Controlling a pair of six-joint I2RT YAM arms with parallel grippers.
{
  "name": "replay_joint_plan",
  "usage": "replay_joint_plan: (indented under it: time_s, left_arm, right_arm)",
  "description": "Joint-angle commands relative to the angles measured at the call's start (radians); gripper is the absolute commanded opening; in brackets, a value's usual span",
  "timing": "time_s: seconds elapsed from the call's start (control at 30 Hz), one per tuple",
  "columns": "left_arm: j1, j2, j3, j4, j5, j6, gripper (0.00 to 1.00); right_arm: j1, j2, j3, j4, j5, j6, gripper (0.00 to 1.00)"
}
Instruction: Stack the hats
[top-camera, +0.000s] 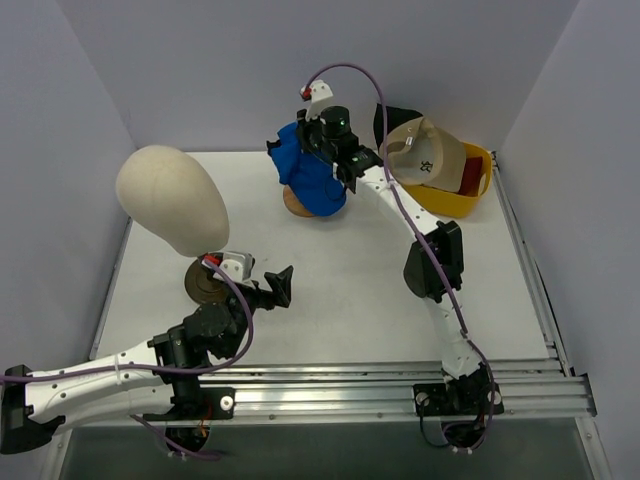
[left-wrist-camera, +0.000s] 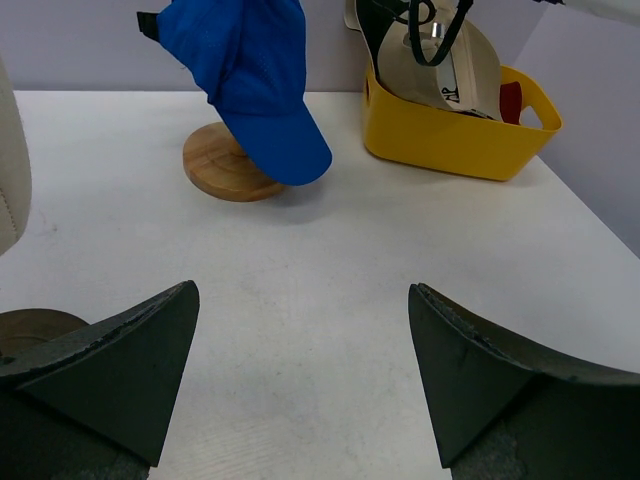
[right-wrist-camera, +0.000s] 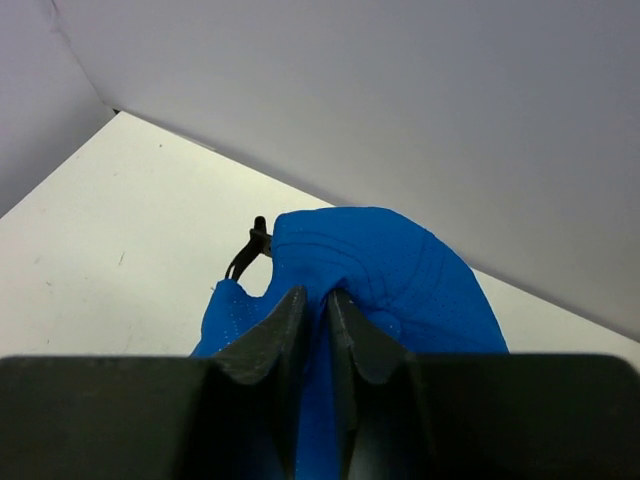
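My right gripper is shut on the crown of the bright blue cap and holds it over the round wooden stand base at the back middle. In the right wrist view the fingers pinch a fold of the blue cap. In the left wrist view the blue cap hangs over the wooden base. The tan cap lies in the yellow bin with a dark red hat under it. A black hat pokes out behind. My left gripper is open and empty, high over the table.
A cream mannequin head on a dark round base stands at the left, close to my left arm. The yellow bin sits at the back right. Grey walls close the table on three sides.
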Motion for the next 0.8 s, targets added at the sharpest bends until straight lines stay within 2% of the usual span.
replay_joint_plan:
  time_s: [0.0,0.03,0.13,0.33,0.43,0.57,0.67,0.77]
  left_arm:
    - [0.002,-0.002,0.007,0.055,0.008,0.0,0.95]
    - [0.001,-0.002,0.009,0.055,0.007,0.0,0.95]
    - [0.001,-0.001,0.009,0.055,0.008,0.0,0.95]
    - [0.001,-0.001,0.007,0.056,0.004,0.002,0.95]
    - [0.001,0.001,0.006,0.056,0.0,0.002,0.95]
    - [0.001,-0.002,0.004,0.055,-0.006,0.003,0.95]
    - [0.001,-0.007,0.006,0.053,-0.01,0.003,0.95]
    - [0.001,-0.016,0.001,0.056,-0.01,0.003,0.95]
  right_arm:
    - [-0.006,-0.055,0.032,0.019,0.031,-0.025,0.14]
    - [-0.006,-0.083,0.017,0.024,0.038,-0.025,0.21]
    - [-0.006,-0.158,-0.068,0.048,0.059,-0.016,0.31]
    - [-0.008,-0.3,-0.264,0.085,0.093,0.035,0.44]
    - [-0.006,-0.319,-0.307,0.073,0.088,0.062,0.47]
    - [-0.003,-0.279,-0.277,0.029,0.082,0.089,0.48]
    - [-0.001,-0.268,-0.27,-0.02,0.135,0.121,0.49]
    - [0.0,-0.33,-0.399,0.042,0.147,0.182,0.49]
